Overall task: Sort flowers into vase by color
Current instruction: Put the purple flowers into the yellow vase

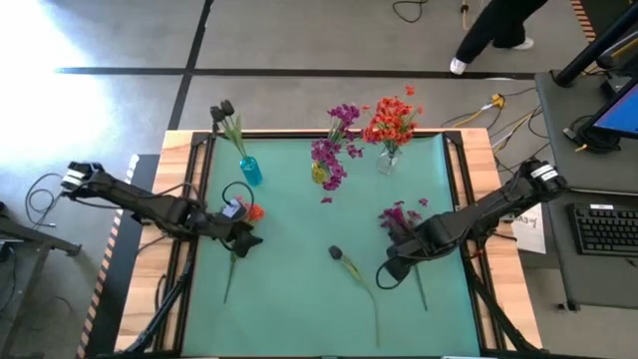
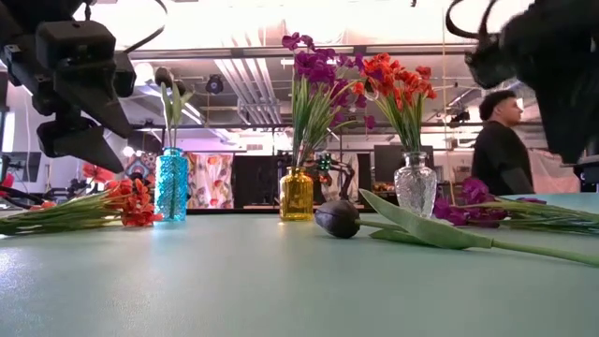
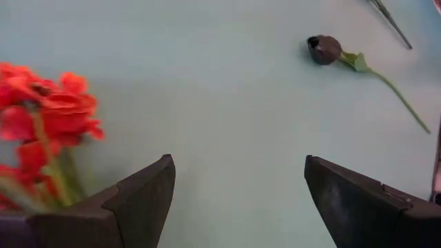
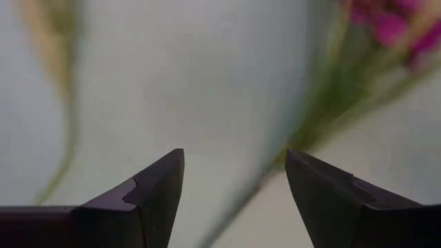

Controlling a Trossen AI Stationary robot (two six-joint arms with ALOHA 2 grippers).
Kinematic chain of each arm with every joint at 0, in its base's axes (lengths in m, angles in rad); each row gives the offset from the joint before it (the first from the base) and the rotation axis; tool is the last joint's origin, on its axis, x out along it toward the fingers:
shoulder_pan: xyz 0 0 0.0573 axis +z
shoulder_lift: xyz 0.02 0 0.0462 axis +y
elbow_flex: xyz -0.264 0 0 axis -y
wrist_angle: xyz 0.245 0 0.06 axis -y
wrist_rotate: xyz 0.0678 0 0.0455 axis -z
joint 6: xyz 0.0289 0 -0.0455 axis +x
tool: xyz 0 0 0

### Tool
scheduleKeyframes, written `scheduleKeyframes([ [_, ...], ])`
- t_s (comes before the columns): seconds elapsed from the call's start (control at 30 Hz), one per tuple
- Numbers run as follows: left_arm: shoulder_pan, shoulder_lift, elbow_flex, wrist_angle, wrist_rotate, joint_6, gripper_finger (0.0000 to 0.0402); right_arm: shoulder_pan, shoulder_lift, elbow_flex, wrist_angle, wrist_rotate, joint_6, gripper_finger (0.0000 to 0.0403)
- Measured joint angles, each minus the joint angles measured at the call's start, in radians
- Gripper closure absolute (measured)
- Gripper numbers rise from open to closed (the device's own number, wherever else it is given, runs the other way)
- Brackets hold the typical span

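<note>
The dark-bud flower (image 1: 336,252) lies mid-counter, its bud toward the vases and its stem running away toward the near edge. The orange flower (image 1: 254,211) lies just beside my left gripper (image 1: 249,239), fingers spread, empty. My right gripper (image 1: 396,267) hangs by the purple flower (image 1: 396,214), fingers apart, empty.

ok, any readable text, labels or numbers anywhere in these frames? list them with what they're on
None can be read.
White sheet by the table's right edge, beside the right arm: dark marks, too small to read.
Keyboard on the side desk: key legends too small.
Blue vase, yellow vase, clear vase: no labels visible.
Left gripper and right gripper: no markings visible.
</note>
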Motion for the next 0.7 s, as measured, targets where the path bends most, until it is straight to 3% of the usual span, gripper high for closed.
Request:
scheduleKeyframes([
  [0.13, -0.023, 0.053, 0.0, 0.066, -0.017, 0.0, 0.009, 0.0, -0.007, -0.055, -0.031, 0.003, 0.069, 0.0154],
  [0.5, -0.049, 0.179, -0.001, 0.215, -0.05, 0.004, 0.009, -0.001, -0.008, -0.17, 0.044, 0.062, 0.13, 0.0097],
  [0.7, -0.049, 0.241, -0.001, 0.313, -0.052, 0.035, 0.009, -0.001, -0.002, -0.209, 0.13, 0.107, 0.134, 0.0099],
])
